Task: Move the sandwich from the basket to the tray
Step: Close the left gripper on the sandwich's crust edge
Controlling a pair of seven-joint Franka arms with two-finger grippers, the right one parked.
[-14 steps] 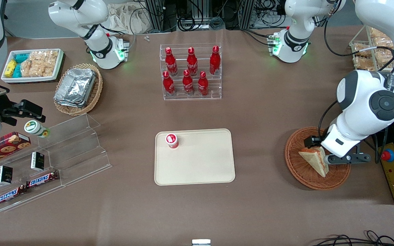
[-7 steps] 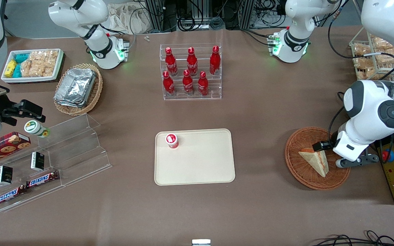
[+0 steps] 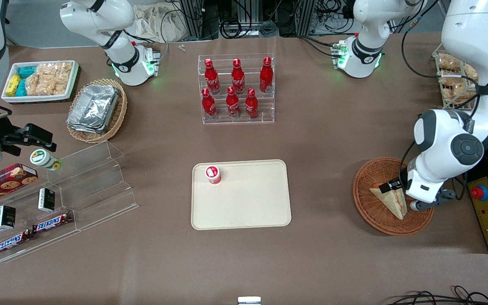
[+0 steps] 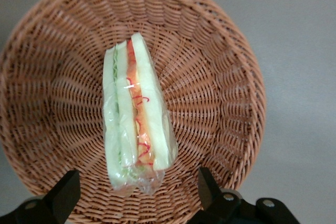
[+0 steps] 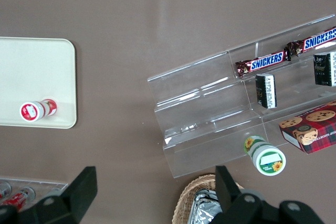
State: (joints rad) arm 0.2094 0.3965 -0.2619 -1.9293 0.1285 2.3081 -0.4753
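The sandwich (image 3: 390,199) (image 4: 136,129), a plastic-wrapped wedge with red and green filling along its edge, lies in the round reddish-brown basket (image 3: 367,216) (image 4: 220,77) toward the working arm's end of the table. My gripper (image 3: 400,196) (image 4: 136,195) hangs just above it, open. Its two black fingers (image 4: 63,198) stand apart on either side of the sandwich's wide end, touching nothing. The beige tray (image 3: 248,203) (image 5: 31,72) lies mid-table, well apart from the basket.
A small red-capped bottle (image 3: 212,174) stands on the tray's corner. A clear rack of red bottles (image 3: 236,89) stands farther from the camera. A yellow control box with a red button (image 3: 487,212) lies beside the basket. A wire snack rack (image 3: 456,72) stands near the table's edge.
The arm's wrist has turned and the gripper has shifted over the basket, ending low over the sandwich with a finger on each side. The sandwich has not moved.
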